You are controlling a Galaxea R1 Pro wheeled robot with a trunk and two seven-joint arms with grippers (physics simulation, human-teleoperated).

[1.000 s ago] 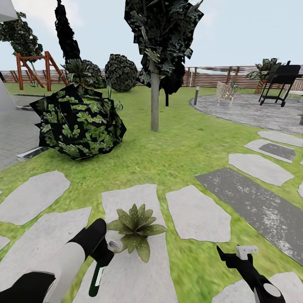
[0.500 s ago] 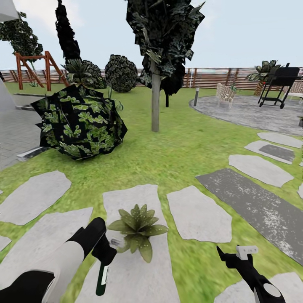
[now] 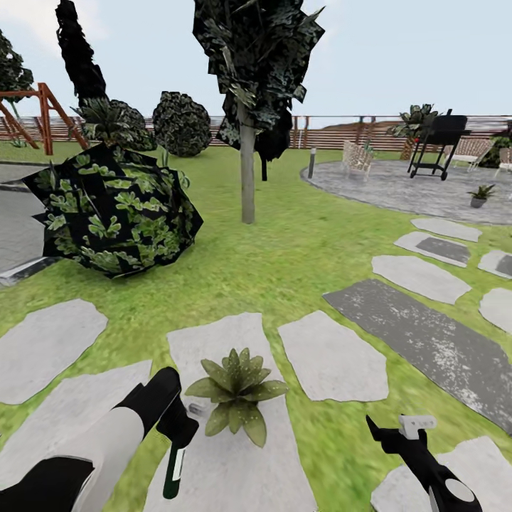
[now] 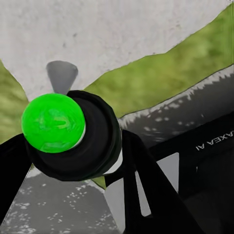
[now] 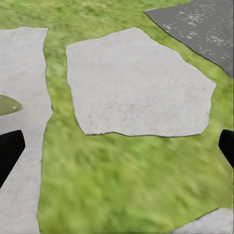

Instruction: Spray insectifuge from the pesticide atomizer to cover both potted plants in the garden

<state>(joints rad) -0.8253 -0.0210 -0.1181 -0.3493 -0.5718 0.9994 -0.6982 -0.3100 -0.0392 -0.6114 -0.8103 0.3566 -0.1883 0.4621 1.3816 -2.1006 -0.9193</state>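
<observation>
My left gripper (image 3: 178, 427) is shut on the pesticide atomizer (image 3: 173, 466), a dark bottle hanging down with its white spray head pointing at a potted plant (image 3: 237, 391). That plant, a low rosette of pointed leaves, stands on a pale stepping stone (image 3: 220, 341) right beside the nozzle. In the left wrist view the atomizer (image 4: 73, 131) shows end-on with a green top, between black fingers. A second potted plant (image 3: 482, 193) stands far off on the round patio (image 3: 398, 188). My right gripper (image 3: 390, 435) hangs open over grass (image 5: 117, 146), holding nothing.
A large dark leafy bush (image 3: 114, 210) and a tree trunk (image 3: 247, 171) stand ahead on the lawn. A dark grey slab (image 3: 427, 348) and pale stones lead right toward the patio, with a bollard lamp (image 3: 311, 162), a grill (image 3: 437, 142) and a slatted fence (image 3: 334, 131) behind.
The whole view has swung to the right, bringing the far patio plant into sight. The atomizer's bottle hangs slightly straighter under my left gripper; the right arm keeps its place.
</observation>
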